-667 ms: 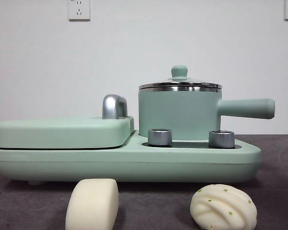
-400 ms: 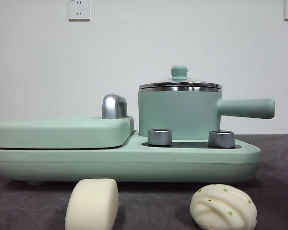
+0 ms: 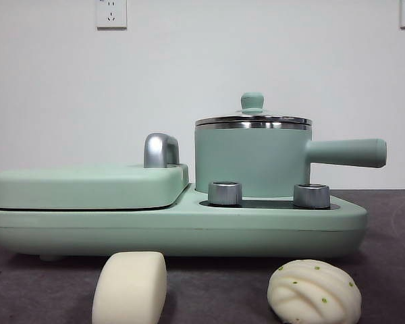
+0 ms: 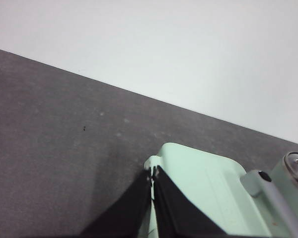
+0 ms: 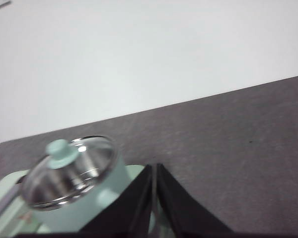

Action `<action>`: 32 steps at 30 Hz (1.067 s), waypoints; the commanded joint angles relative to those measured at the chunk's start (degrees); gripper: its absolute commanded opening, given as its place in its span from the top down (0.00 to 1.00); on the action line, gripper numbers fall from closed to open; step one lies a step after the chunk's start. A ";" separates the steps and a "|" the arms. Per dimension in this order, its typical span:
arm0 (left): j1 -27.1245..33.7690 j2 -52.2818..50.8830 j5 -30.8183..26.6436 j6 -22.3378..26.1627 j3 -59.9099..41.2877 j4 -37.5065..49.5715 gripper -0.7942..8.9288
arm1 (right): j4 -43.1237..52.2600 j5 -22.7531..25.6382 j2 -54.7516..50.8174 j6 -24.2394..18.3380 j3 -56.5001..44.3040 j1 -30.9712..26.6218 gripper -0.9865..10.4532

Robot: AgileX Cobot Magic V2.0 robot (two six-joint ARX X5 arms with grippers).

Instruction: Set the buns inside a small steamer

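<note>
The smooth cream bun (image 3: 129, 288) lies on the dark table at the front left. The white pleated bun with green specks (image 3: 314, 291) lies at the front right. The small steamer (image 3: 253, 158) stands on the mint-green cooker base (image 3: 175, 229), its glass lid (image 3: 252, 118) on and its long handle (image 3: 345, 152) pointing right. The steamer also shows in the right wrist view (image 5: 72, 186). My left gripper (image 4: 152, 173) is shut and empty, above the griddle cover's end. My right gripper (image 5: 154, 171) is shut and empty, above and beside the steamer. Neither arm shows in the front view.
A flat mint-green griddle cover (image 3: 88, 185) with a chrome handle (image 3: 160, 150) takes up the cooker's left half; it also shows in the left wrist view (image 4: 203, 188). Two steel knobs (image 3: 225, 192) (image 3: 311, 196) stand in front of the steamer. A white wall stands behind.
</note>
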 commanded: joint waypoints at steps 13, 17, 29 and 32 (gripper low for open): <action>-0.26 24.63 22.80 6.29 27.58 -8.92 0.91 | -15.10 -25.57 20.17 -12.20 25.42 0.17 0.90; -0.42 29.31 31.61 8.90 32.35 -13.07 0.91 | -15.85 -31.17 23.23 -14.51 27.39 0.17 0.90; -1.66 32.57 39.82 11.02 34.34 -14.64 0.73 | -16.02 -32.06 24.22 -15.61 27.50 0.17 0.86; -1.66 32.57 39.82 11.02 34.34 -14.53 0.51 | -16.68 -31.28 24.24 -15.61 27.50 0.17 0.71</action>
